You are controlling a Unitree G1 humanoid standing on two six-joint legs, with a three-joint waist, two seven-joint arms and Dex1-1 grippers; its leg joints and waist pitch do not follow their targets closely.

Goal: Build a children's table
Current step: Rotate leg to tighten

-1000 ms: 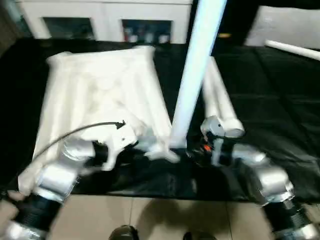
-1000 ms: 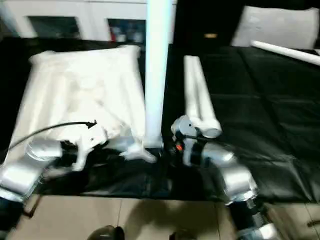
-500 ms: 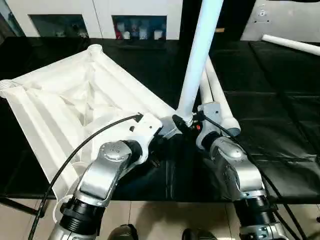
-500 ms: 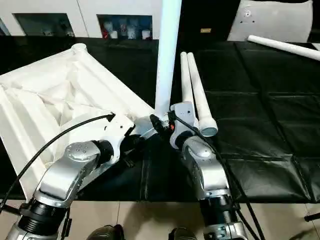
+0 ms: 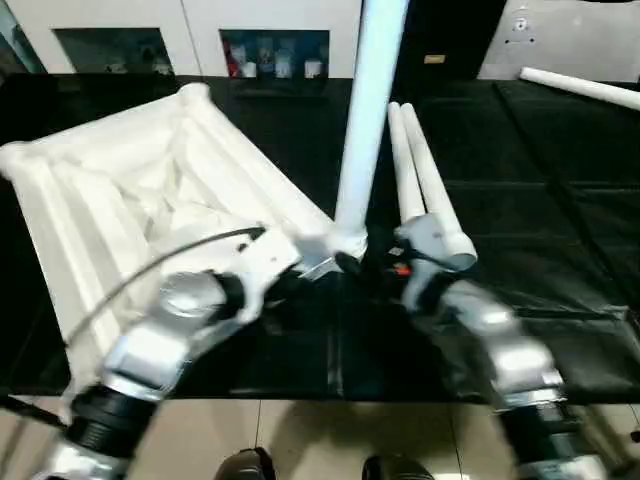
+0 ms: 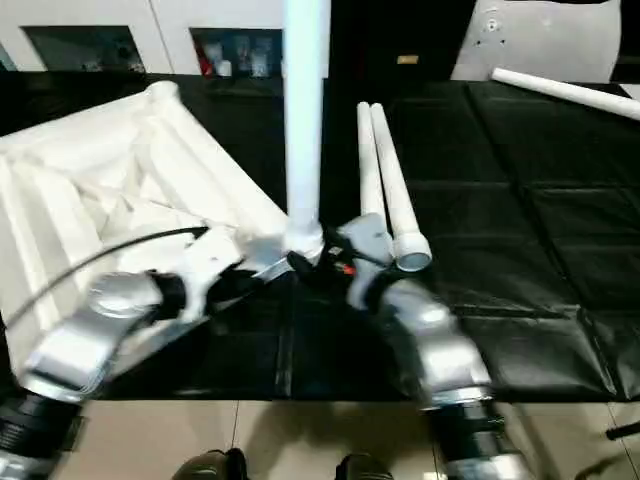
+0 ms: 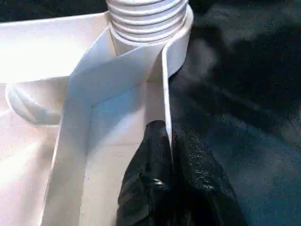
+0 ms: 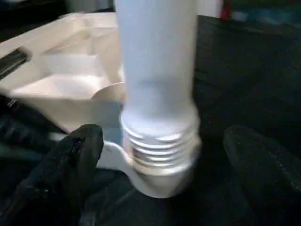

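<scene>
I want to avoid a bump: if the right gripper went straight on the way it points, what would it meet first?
Probably the upright leg at its threaded base, standing between the open right gripper fingers.

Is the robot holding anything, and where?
Left end effector pinches the tabletop's side wall near the corner socket. Right end effector holds nothing.

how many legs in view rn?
4. One upright leg in the top's near corner socket, two lying legs beside it, one far leg at the far right.
</scene>
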